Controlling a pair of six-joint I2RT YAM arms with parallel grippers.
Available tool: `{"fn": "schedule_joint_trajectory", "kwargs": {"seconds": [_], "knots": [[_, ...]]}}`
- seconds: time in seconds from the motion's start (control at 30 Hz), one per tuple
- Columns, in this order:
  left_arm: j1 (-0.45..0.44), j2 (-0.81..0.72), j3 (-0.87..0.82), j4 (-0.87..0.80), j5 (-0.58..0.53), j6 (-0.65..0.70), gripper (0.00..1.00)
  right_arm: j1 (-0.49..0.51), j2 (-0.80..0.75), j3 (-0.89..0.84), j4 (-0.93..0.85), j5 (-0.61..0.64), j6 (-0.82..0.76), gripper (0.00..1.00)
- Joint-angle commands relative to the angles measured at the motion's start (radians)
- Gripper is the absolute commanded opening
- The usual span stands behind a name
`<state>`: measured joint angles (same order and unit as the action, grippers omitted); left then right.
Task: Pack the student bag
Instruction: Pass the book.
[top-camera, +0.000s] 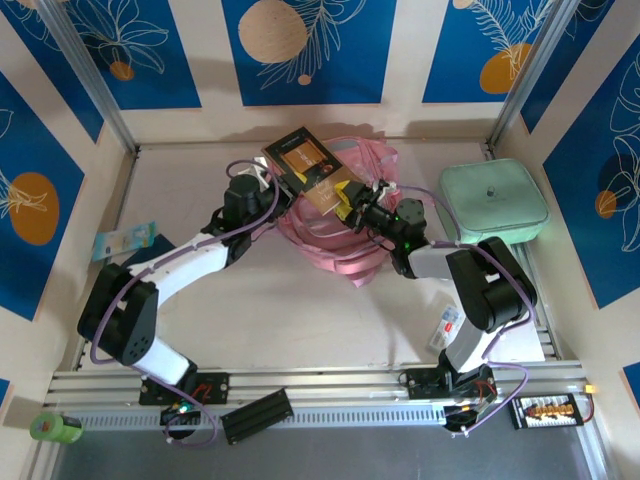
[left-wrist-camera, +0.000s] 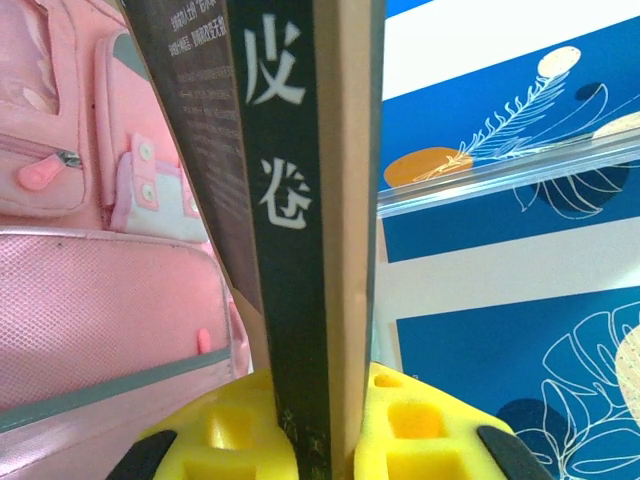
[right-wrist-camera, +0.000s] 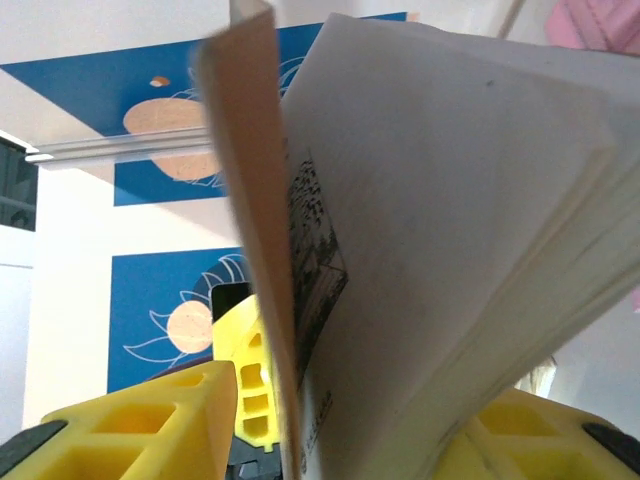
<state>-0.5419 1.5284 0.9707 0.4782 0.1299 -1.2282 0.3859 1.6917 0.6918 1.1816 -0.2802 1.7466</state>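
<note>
Over the student bag (top-camera: 335, 250), crumpled pink at far centre of the table (top-camera: 300, 330), hold the book (top-camera: 312, 170) steady with the left gripper (left-wrist-camera: 330, 425) clamped on its spine. Close the right gripper (top-camera: 349, 203), jaws astride the fanned pages, grip impossible to tell, on cover and pages together; then lower edge-first.

The student bag (top-camera: 322, 243) is pink, the book (top-camera: 308, 168) dark, the case (top-camera: 492, 200) mint-green.
</note>
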Motion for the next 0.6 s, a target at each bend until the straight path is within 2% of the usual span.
{"fn": "schedule_joint_trajectory", "kwargs": {"seconds": [0.0, 0.13, 0.23, 0.4, 0.57], "knots": [[-0.021, -0.034, 0.000, 0.003, 0.011, 0.033, 0.00, -0.002, -0.017, 0.011, -0.008, 0.038, -0.033, 0.43], [-0.021, -0.044, -0.012, -0.020, -0.002, 0.035, 0.00, -0.004, -0.021, 0.008, -0.037, 0.036, -0.038, 0.31], [-0.021, -0.051, -0.008, -0.063, -0.006, 0.054, 0.13, -0.010, -0.037, 0.012, -0.098, 0.025, -0.057, 0.22], [-0.022, -0.058, 0.027, -0.222, -0.001, 0.170, 0.51, -0.038, -0.120, 0.010, -0.247, 0.007, -0.158, 0.15], [-0.029, -0.044, 0.105, -0.425, 0.025, 0.377, 0.71, -0.103, -0.286, -0.003, -0.501, 0.008, -0.324, 0.12]]}}
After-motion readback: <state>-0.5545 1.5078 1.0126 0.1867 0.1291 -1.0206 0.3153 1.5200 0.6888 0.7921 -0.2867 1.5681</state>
